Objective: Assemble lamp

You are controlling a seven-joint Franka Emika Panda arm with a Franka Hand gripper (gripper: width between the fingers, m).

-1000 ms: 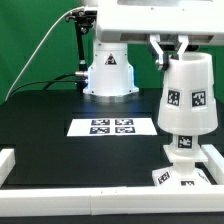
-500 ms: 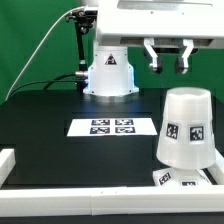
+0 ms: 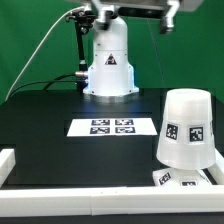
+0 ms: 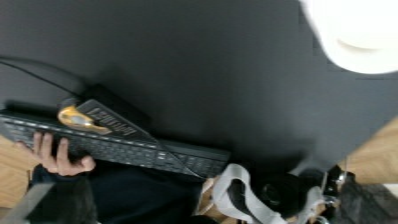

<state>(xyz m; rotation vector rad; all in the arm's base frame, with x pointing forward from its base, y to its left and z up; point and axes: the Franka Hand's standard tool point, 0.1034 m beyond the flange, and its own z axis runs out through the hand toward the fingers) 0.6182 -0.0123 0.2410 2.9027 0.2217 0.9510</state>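
The white tapered shade point(image 3: 187, 128) stands upright, wide end down, over the squarish base point(image 3: 178, 178) near the front right of the exterior view; only the base's tagged lower edge shows. The bulb is hidden. My gripper point(image 3: 170, 14) is high above the shade at the frame's top edge, apart from it. In the wrist view the gripper point(image 4: 285, 196) is open and empty, with the shade's top point(image 4: 356, 32) a blurred white shape far below.
The marker board point(image 3: 112, 126) lies on the black table in the middle. The robot's white pedestal point(image 3: 108, 65) stands behind it. A white rail point(image 3: 90, 196) borders the table's front and left. A keyboard point(image 4: 107, 140) lies off the table.
A second ago the gripper held the shade above the base. The shade now rests lower over the base, and the gripper has opened and risen to the top of the frame.
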